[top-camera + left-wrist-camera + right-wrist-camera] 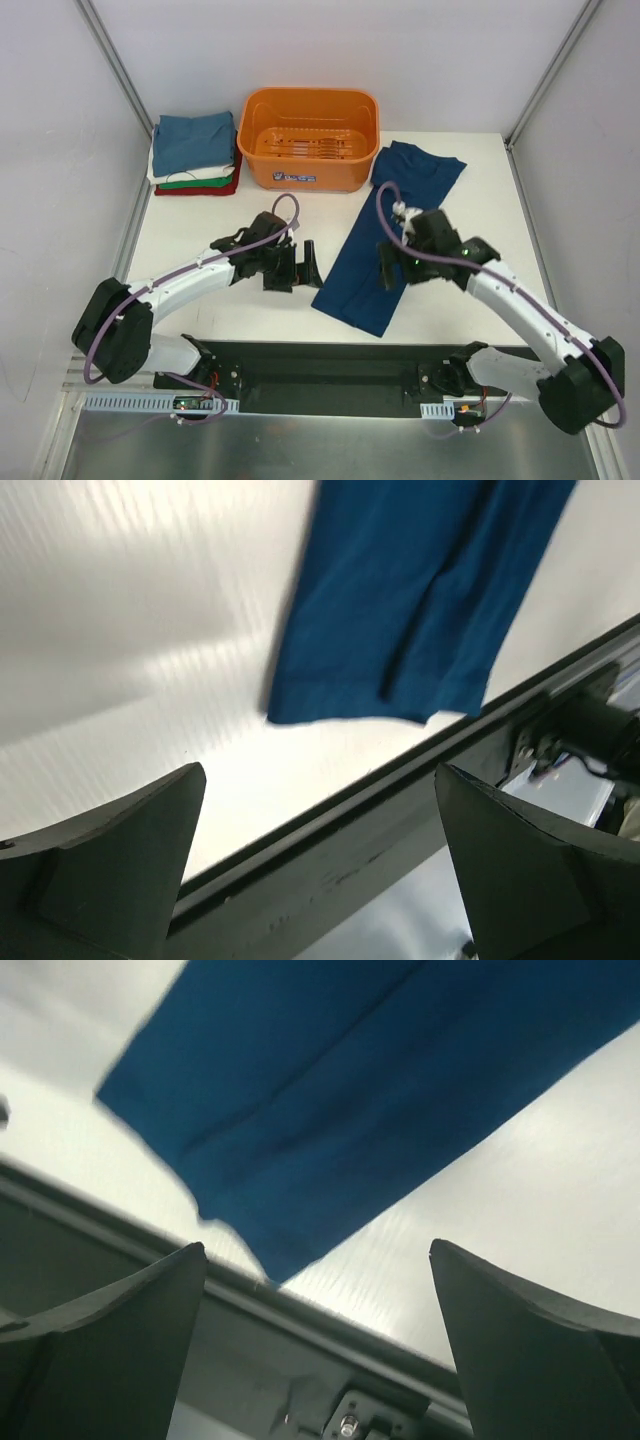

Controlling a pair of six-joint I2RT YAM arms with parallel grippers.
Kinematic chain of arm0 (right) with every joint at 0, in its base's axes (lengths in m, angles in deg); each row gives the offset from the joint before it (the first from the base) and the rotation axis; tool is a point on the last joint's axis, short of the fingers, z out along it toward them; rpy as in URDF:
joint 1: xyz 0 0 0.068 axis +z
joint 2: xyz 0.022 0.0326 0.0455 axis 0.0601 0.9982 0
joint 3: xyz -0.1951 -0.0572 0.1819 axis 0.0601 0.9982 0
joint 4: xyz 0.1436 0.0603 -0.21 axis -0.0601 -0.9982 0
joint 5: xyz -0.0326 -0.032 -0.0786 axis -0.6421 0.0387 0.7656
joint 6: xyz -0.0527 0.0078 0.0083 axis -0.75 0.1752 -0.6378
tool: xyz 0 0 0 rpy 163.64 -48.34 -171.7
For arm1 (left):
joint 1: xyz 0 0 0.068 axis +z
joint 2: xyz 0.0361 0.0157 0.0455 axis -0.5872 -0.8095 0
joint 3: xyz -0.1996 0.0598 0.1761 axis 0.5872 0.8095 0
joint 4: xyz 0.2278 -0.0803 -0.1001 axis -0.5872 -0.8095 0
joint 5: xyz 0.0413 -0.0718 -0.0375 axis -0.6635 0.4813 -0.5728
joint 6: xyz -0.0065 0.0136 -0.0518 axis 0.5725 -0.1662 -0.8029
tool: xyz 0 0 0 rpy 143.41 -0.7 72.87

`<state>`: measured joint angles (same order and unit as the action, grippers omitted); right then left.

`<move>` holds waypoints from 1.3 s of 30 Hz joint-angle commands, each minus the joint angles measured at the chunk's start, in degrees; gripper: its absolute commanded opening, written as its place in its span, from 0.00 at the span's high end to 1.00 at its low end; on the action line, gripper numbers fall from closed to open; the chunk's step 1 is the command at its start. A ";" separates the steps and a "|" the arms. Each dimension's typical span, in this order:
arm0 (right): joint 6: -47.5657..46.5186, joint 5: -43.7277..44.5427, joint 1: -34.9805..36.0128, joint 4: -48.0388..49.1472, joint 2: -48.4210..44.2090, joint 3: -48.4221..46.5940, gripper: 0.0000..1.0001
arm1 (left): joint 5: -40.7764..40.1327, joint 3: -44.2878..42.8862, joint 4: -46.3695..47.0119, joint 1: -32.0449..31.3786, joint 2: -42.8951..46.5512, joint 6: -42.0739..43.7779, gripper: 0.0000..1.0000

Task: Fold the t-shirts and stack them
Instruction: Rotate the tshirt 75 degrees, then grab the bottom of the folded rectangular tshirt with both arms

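Navy-blue cloth t-shirt (355, 270) is lying in a long strip; I am hovering the wide-apart left gripper (320, 770) at its nine o'clock, the wide-apart right gripper (318, 1248) over its three o'clock edge.

basket: orange plastic basket (345, 172), upright, slotted floor, label on front wall | spot: far-centre of white counter (500, 190) | near edge: black rail (330, 365)

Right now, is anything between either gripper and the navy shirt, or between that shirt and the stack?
Nothing visible separates either open gripper from the navy shirt: the right gripper hovers over it, the left gripper beside it. The basket stands between the shirt's far end and the stack.
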<state>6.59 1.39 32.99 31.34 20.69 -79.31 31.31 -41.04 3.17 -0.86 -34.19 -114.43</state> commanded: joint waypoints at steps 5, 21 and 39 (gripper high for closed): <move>10.04 4.48 24.06 4.64 -6.25 11.79 0.05 | 4.31 2.23 0.50 -0.89 -3.59 -1.07 0.27; 6.71 6.77 29.17 10.46 12.39 13.73 0.32 | 3.43 -1.29 4.90 -3.70 -18.54 -2.22 0.55; 10.22 -7.27 34.61 7.39 10.65 10.66 0.99 | 2.73 5.73 2.71 -5.81 -7.24 -3.98 1.00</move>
<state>15.11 4.61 63.52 40.74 34.90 -66.11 36.08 -39.00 9.60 -6.44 -50.10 -117.75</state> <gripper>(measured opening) 0.033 0.011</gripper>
